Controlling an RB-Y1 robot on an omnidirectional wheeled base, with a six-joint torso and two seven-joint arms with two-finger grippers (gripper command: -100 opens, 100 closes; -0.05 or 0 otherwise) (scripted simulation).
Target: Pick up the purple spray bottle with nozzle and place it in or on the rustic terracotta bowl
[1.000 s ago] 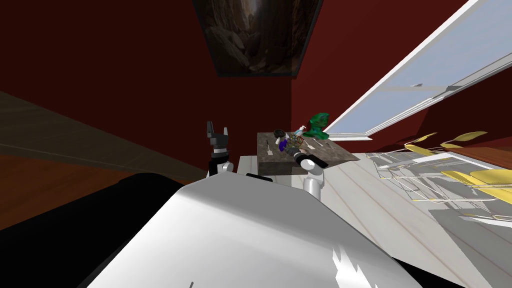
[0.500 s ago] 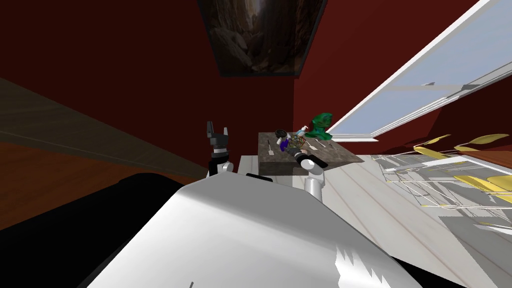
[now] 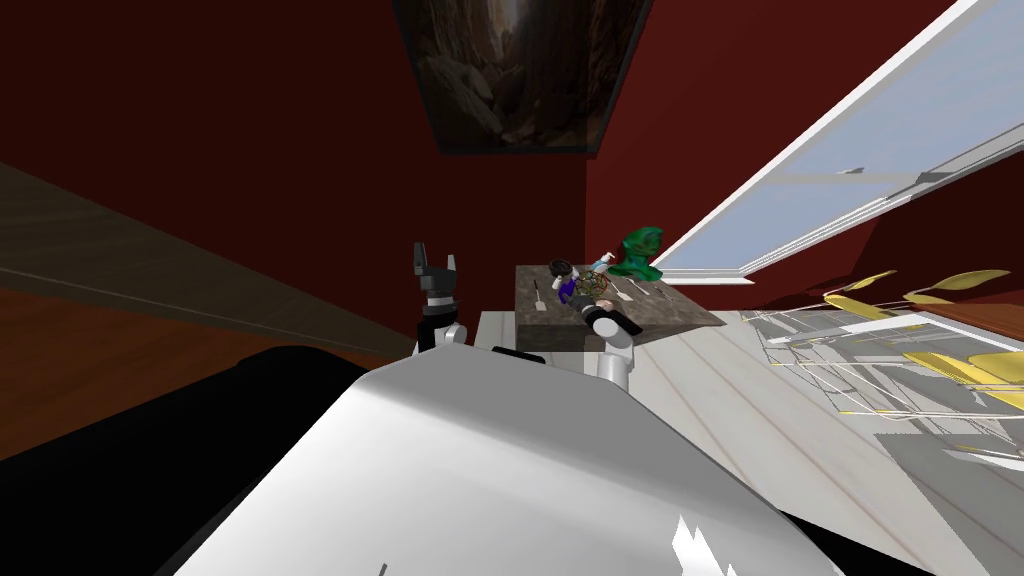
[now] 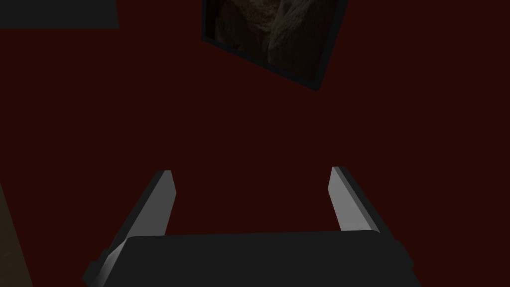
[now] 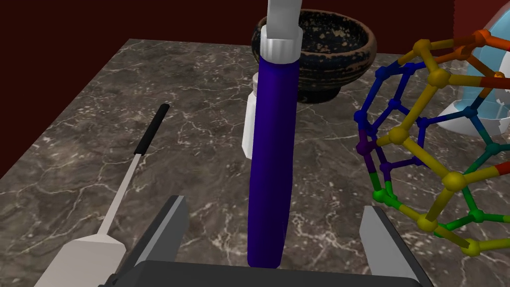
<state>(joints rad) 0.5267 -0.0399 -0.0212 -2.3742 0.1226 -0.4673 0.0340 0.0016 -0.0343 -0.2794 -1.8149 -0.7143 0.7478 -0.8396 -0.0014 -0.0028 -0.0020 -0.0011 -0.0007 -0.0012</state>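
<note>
The right gripper (image 5: 273, 204) is stretched forward over the table (image 5: 74, 149) with its two flat grey fingers (image 5: 172, 224) spread wide. It holds nothing. The purple bottle (image 5: 271, 124) rises in the gap between them, with bare space on either side and its foot hidden behind the gripper's dark body. The bottle is a slim, smooth, glossy tube of deep purple, topped by a ribbed white collar (image 5: 281, 47) and a pale grey nozzle (image 5: 284, 12). Just behind it stands a small white bottle (image 5: 250, 124), partly covered by it. Beyond both sits the bowl (image 5: 318, 50), round, dark and rough, flecked with pale speckles. To one side of the gripper lies a scraper (image 5: 124, 184) with a flat pale blade, a thin shaft and a black grip. On the other side is a ball-shaped frame (image 5: 433, 149) of coloured rods and beads, with a light blue rounded thing (image 5: 490, 60) behind it. The tabletop is dark grey-brown stone with white veins. The left gripper (image 4: 251, 172) is raised beside the chest, well apart from the table, fingers wide apart and empty.
</note>
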